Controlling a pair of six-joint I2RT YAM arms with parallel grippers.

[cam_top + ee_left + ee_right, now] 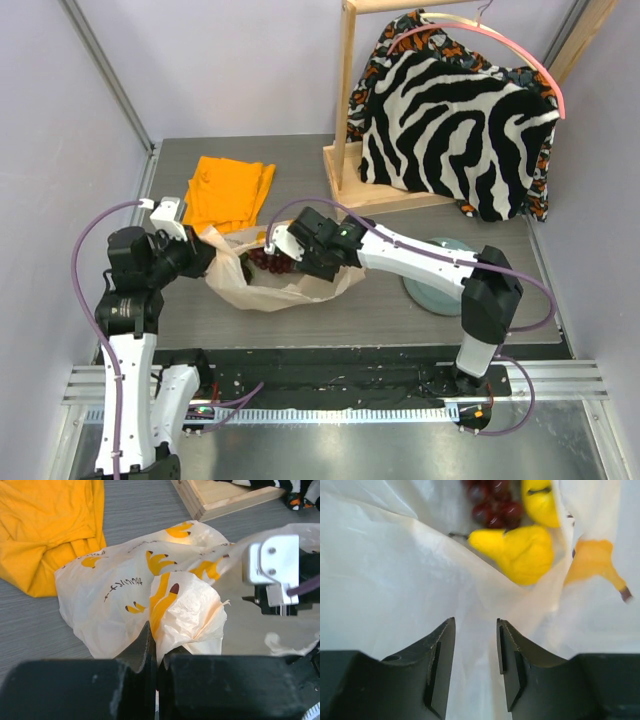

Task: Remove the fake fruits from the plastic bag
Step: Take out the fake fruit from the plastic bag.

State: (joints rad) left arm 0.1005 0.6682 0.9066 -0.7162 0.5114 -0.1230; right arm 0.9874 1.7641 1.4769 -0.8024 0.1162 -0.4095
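The plastic bag (285,285) lies crumpled on the table, printed with orange banana marks. My left gripper (203,250) is shut on a fold of the bag (185,612) at its left edge, with the jaws (157,650) pressed together on the film. My right gripper (288,250) is at the bag's mouth, open and holding nothing, fingers (476,625) just above the bag film (395,570). Ahead of it inside the bag lie a yellow pear (520,552), a yellow lemon (540,500) and dark red grapes (492,502), the grapes also showing from above (264,260). The avocado shows left of the grapes from above, and the maroon fruit is hidden.
A folded orange cloth (230,190) lies behind the bag, close to its left side (45,530). A wooden rack base (375,185) with a zebra-patterned garment (460,120) stands at the back right. A grey-green plate (440,280) lies under the right arm.
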